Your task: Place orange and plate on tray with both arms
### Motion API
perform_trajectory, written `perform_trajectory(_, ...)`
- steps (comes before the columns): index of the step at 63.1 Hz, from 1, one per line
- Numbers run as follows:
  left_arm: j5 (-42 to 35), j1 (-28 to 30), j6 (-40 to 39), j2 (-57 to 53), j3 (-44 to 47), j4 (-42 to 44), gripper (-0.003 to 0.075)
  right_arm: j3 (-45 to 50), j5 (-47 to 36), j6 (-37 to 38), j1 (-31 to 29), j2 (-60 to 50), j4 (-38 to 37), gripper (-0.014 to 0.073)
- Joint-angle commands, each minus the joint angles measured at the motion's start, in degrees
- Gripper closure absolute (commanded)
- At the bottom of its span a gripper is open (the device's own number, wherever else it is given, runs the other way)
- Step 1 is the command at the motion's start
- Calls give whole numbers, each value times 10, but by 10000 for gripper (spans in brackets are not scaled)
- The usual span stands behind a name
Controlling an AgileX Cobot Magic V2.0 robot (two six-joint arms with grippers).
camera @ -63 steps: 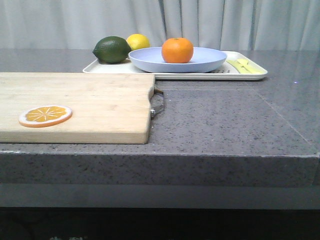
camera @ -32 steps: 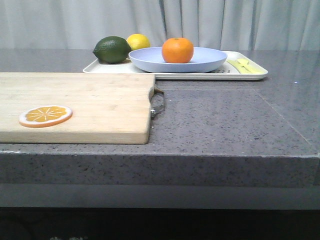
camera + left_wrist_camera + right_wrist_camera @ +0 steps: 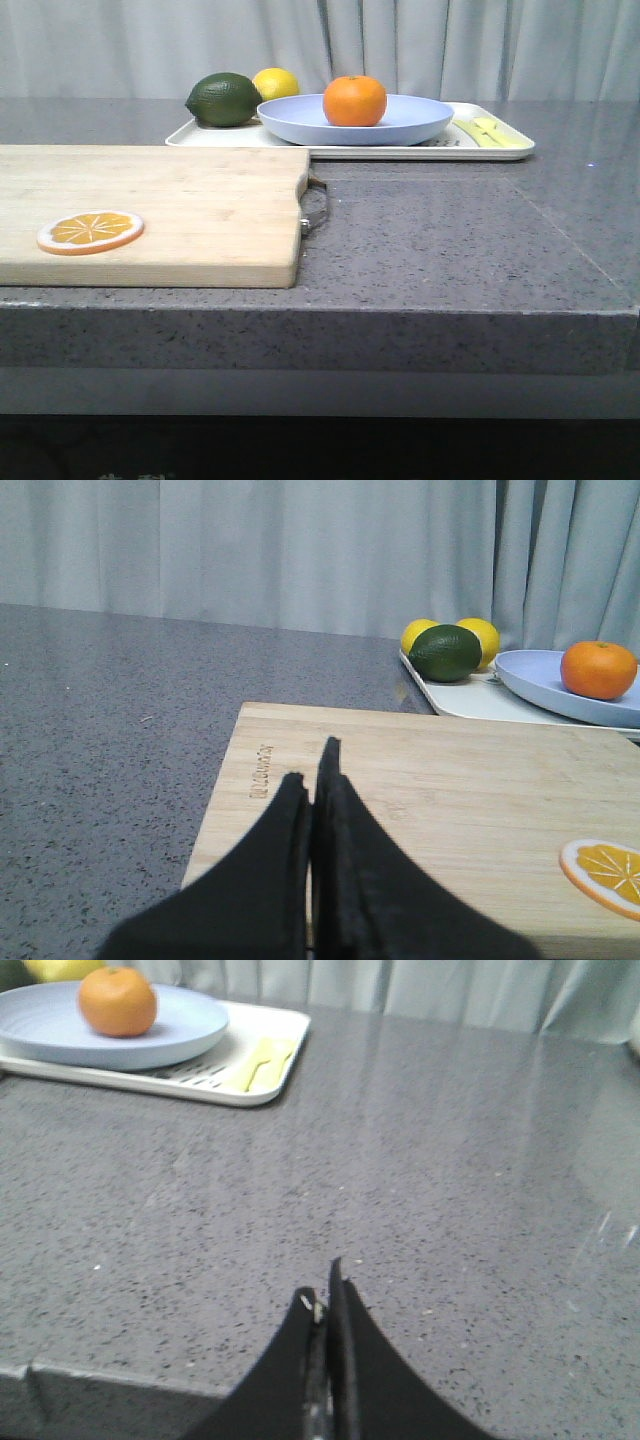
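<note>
Sitting in the middle of the plate [image 3: 355,120] is the orange [image 3: 355,100], round, bright and smooth-skinned with a small dark stem dot on top. The plate, a wide shallow pale lavender-blue dish, rests on the white tray [image 3: 500,148] (its yellow-green mark shows at the corner right of the plate). Beside the plate on the tray lie a dark green avocado [image 3: 224,99] and a lemon [image 3: 276,83]. The left gripper [image 3: 312,770] hangs over the cutting board [image 3: 180,210], jaws pressed together and empty. The right gripper [image 3: 322,1302] is likewise closed, holding nothing, well apart from the tray.
</note>
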Motion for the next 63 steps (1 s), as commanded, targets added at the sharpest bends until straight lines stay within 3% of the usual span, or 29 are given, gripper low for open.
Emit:
perform_trajectory(1,-48,2,-5,-12,3,1,738,11,-88,-6,-8,-12,3,662)
perform_trajectory(17,-48,2,-5,-12,3,1,738,58,-142,-6,-9,-33,3,662)
perform_trajectory(55,-48,2,-5,-12,3,1,738,60,-150,-5,-9,-34,-5,662)
perform_trajectory(63,-48,2,-5,-12,3,1,738,60,-167,68,2,-34,-74,662)
